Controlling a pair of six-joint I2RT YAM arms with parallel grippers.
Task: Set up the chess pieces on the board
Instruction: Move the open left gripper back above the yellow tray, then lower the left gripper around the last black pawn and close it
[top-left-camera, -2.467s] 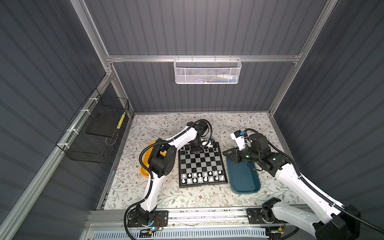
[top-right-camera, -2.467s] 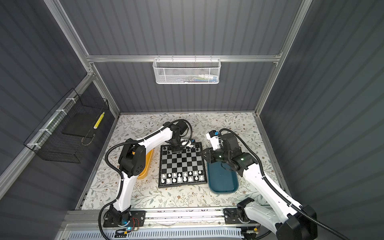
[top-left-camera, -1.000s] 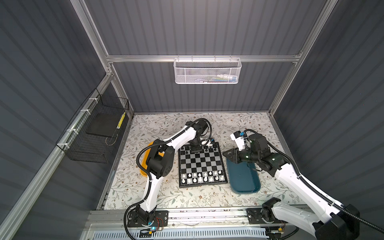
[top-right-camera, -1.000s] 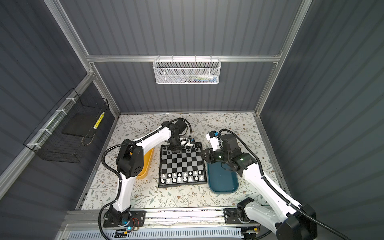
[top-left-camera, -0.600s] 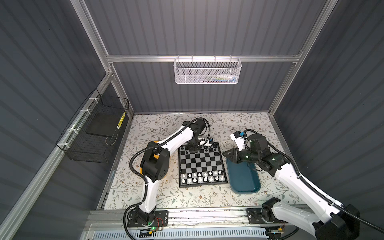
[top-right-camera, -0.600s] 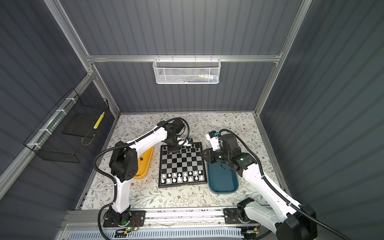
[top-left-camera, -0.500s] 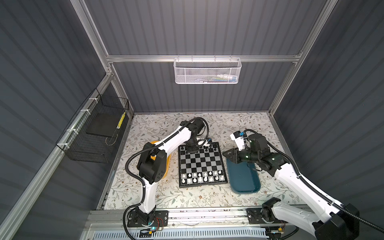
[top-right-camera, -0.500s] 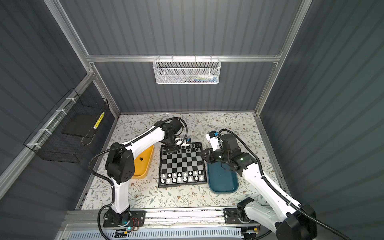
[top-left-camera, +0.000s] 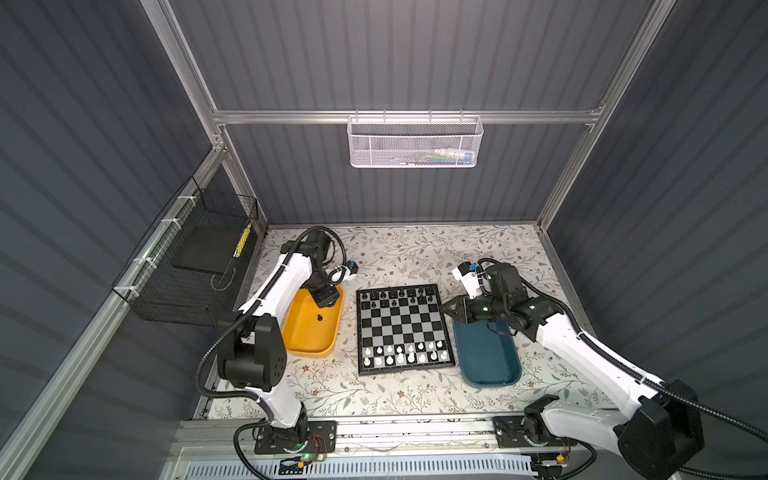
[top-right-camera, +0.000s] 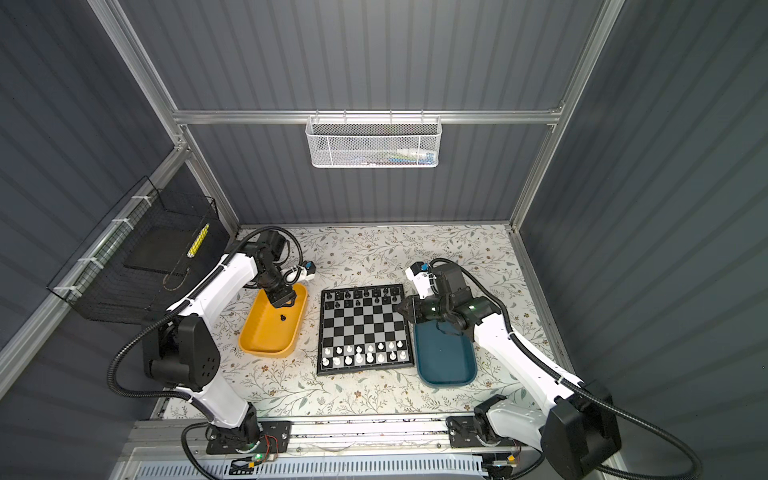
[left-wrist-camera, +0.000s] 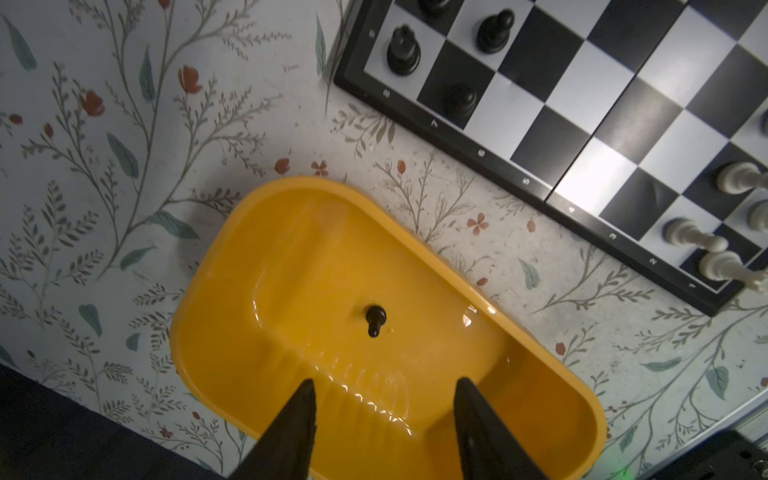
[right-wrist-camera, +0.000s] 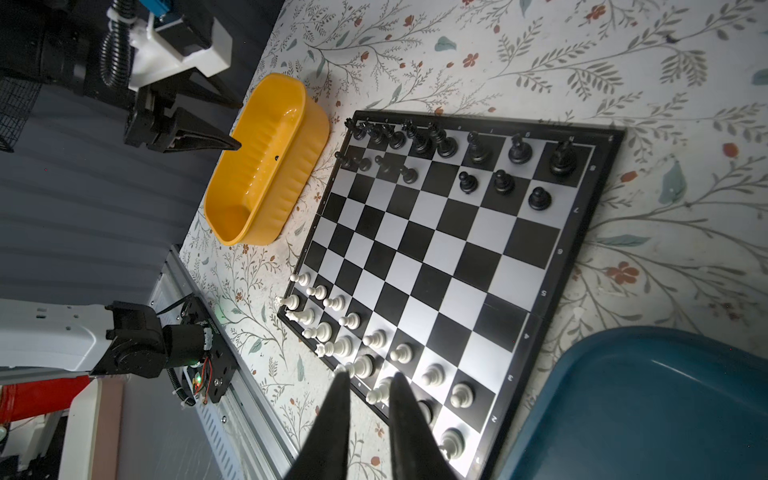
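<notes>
I am pointing my left gripper (left-wrist-camera: 382, 382) downward, jaws well apart and empty; my right gripper (right-wrist-camera: 368, 376) is hanging with fingers nearly together, gripping nothing.

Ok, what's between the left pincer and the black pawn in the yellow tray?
Nothing: in the left wrist view, only bare yellow tray lies between the left pincer and the black pawn.

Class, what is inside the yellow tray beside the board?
One black chess piece is in the yellow tray; nothing else shows. The open left gripper hides part of its floor.
</notes>
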